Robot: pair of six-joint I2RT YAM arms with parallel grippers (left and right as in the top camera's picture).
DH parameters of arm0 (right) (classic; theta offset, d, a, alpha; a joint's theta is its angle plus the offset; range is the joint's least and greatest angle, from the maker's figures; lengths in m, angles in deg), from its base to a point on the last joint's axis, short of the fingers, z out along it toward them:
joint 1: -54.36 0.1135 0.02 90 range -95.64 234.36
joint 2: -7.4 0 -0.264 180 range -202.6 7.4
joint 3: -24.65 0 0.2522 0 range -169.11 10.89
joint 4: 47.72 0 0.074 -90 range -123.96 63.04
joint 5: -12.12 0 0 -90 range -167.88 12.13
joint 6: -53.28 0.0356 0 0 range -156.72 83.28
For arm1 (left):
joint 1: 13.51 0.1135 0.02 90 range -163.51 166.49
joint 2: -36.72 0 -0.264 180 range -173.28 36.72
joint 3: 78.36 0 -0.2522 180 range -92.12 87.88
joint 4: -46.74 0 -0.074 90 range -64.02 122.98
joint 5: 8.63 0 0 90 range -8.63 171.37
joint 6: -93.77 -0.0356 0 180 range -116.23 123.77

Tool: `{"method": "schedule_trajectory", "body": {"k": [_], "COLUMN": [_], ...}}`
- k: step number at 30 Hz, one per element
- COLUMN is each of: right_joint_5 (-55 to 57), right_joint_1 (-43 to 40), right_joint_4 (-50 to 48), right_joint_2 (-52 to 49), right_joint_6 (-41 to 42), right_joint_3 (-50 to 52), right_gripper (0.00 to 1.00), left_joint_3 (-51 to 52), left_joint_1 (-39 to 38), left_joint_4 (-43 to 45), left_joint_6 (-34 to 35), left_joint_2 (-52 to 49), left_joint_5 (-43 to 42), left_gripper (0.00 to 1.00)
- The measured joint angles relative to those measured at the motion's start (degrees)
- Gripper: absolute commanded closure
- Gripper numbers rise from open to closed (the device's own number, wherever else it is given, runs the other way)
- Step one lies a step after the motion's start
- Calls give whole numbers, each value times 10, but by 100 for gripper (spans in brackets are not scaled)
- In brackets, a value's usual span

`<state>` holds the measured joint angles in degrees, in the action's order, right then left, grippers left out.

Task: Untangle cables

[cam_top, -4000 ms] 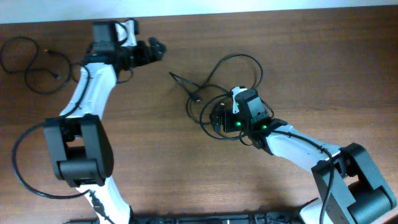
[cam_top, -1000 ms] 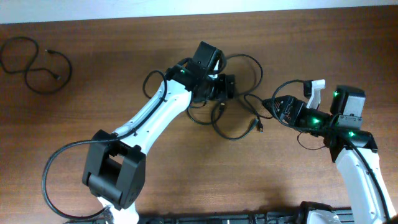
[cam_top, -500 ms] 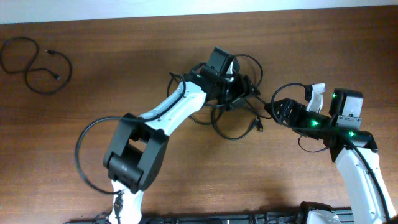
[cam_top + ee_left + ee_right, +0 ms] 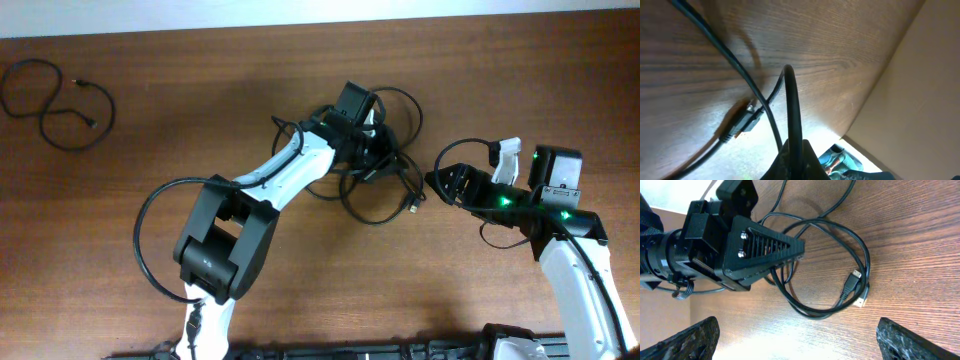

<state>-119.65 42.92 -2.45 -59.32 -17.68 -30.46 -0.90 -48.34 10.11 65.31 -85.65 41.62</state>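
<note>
The tangled cables (image 4: 380, 195) lie as thin black loops at the table's middle, with a plug end (image 4: 412, 203) on the right side. My left gripper (image 4: 385, 158) sits over the top of the tangle, shut on one black cable (image 4: 792, 110) that rises straight out of its jaws. Another cable with a plug (image 4: 742, 122) crosses the wood beyond it. My right gripper (image 4: 445, 183) stands open just right of the tangle, with nothing between its fingers. In the right wrist view the loop and plugs (image 4: 856, 287) lie ahead of the open right gripper (image 4: 796, 330), beside the left gripper's fingers (image 4: 765, 247).
A separate coiled black cable (image 4: 60, 105) lies at the far left of the brown wooden table (image 4: 200, 120). The table's far edge meets a pale wall (image 4: 300, 15). A thicker black wire (image 4: 145, 250) loops beside the left arm's base.
My left gripper moved right onto the tangle and closed on one cable. The right gripper stayed open and moved up and to the right.
</note>
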Motion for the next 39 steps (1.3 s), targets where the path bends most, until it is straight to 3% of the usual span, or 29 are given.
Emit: {"method": "schedule_trajectory", "body": {"k": [10, 17, 22, 27, 34, 39], "right_joint_5": [17, 77, 106, 114, 120, 120], "right_joint_1": [0, 0, 0, 0, 0, 0], "right_joint_4": [18, 52, 54, 58, 67, 66], "right_joint_2": [0, 0, 0, 0, -1, -1], "right_joint_6": [0, -10, -14, -15, -15, -15], "right_joint_3": [0, 0, 0, 0, 0, 0], "right_gripper": [1, 1, 1, 1, 1, 1], "left_joint_3": [-56, -114, -114, -114, -115, -115], "left_joint_1": [56, 49, 48, 48, 48, 48], "left_joint_4": [-3, 1, 11, 4, -70, -32], "left_joint_6": [-162, -282, -338, -373, -511, -558], "left_joint_2": [73, 244, 307, 341, 356, 351], "left_joint_5": [31, 177, 270, 347, 511, 529], "left_gripper": [100, 100, 100, 100, 100, 100]}}
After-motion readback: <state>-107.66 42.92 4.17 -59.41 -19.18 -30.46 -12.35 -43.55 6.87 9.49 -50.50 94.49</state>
